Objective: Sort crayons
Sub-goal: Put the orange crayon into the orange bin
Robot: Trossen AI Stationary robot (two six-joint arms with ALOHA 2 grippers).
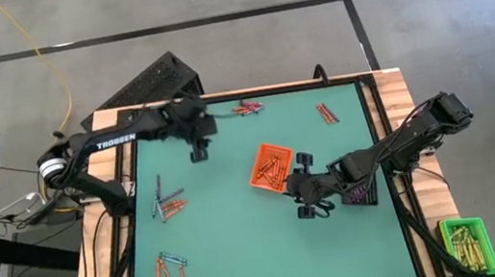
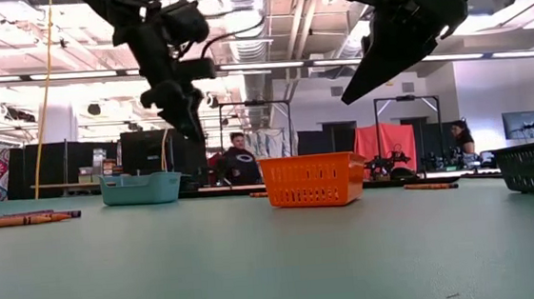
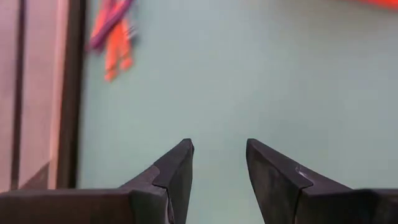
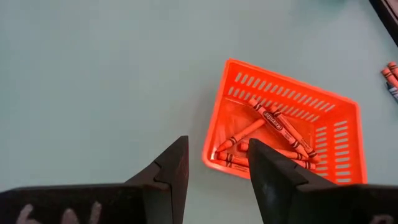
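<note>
- High view: the crayons lie in loose clusters on the green table [image 1: 243,246]: one bunch at the far edge [image 1: 247,109], a pair near the far right corner [image 1: 326,113], a group at the left [image 1: 170,206], another near the front left [image 1: 170,271]. An orange basket [image 1: 269,166] in the middle already holds several orange-red ones. A dark basket [image 1: 362,190] sits under the right arm, and a green basket of yellow sticks [image 1: 466,244] stands off the table's right front corner.
- High view, arms: the left gripper [image 1: 199,150] hangs over bare table, between the far-edge bunch and the left group, touching neither. The right gripper [image 1: 305,189] hovers just beside the orange basket.
- Low view: both grippers are well above the table; a few crayons [image 2: 24,219] lie flat at the left, and there is also a teal basket [image 2: 140,187] at the back.
- Left wrist view: the left fingers [image 3: 177,171] stand apart with nothing between them; some crayons [image 3: 112,34] lie well ahead, near the table's edge.
- Right wrist view: the right fingers [image 4: 171,168] are also spread and empty, with the orange basket's crayons [image 4: 273,134] just beyond the tips.
- Handling, as a judgement: crayons are light, stiff, waxy and apt to roll or snap. Best pinched across the middle of the paper wrap, one at a time, jaws square to the stick.
</note>
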